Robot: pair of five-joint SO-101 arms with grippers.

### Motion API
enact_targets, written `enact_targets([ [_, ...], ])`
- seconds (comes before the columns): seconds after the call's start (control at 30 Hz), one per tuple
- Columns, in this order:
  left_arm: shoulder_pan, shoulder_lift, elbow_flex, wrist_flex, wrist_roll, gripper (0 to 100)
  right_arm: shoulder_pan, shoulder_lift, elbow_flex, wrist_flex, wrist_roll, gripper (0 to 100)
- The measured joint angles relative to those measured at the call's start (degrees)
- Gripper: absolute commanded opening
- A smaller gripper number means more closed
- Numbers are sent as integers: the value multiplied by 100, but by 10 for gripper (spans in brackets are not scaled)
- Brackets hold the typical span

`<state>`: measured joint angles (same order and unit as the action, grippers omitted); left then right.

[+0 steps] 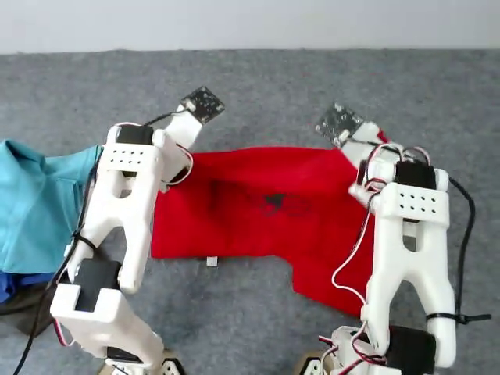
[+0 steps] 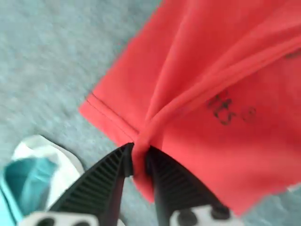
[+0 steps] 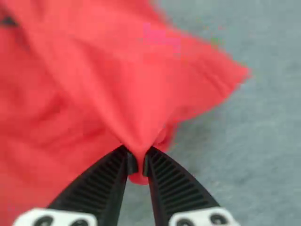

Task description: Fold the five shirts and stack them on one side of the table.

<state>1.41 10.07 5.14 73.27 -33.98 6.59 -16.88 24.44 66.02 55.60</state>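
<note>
There, pinched the red shirt (image 1: 258,203) at its two ends with the left tool (image 2: 138,155) and the right tool (image 3: 135,162), spread out on the grey bench (image 1: 273,94) near a teal shirt (image 1: 35,203).

You've got the red fabric shirt (image 1: 258,211) spread across the middle of the table, dark print facing up, with a little white tag (image 1: 209,261) at its near edge. One flap trails off toward the near right. Its left end is bunched into a ridge where the left gripper (image 2: 138,153) pinches it, and the far right corner is pinched by the right gripper (image 3: 136,157). At the left edge a rumpled teal shirt (image 1: 35,203) lies over a blue garment (image 1: 9,283) and a dark one (image 1: 23,303).
</note>
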Motion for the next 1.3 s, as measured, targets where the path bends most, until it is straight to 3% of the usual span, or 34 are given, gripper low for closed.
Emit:
enact_targets([
  [0.3, 88, 0, 369, 404, 9, 15, 0, -18, -9, 1890, 0, 13],
  [0.63, 62, 0, 721, 475, 26, 15, 0, -35, -9, 2989, -26, 13],
  [1.3, 70, 0, 721, 791, 26, 39, 0, -44, -9, 3411, -35, 15],
])
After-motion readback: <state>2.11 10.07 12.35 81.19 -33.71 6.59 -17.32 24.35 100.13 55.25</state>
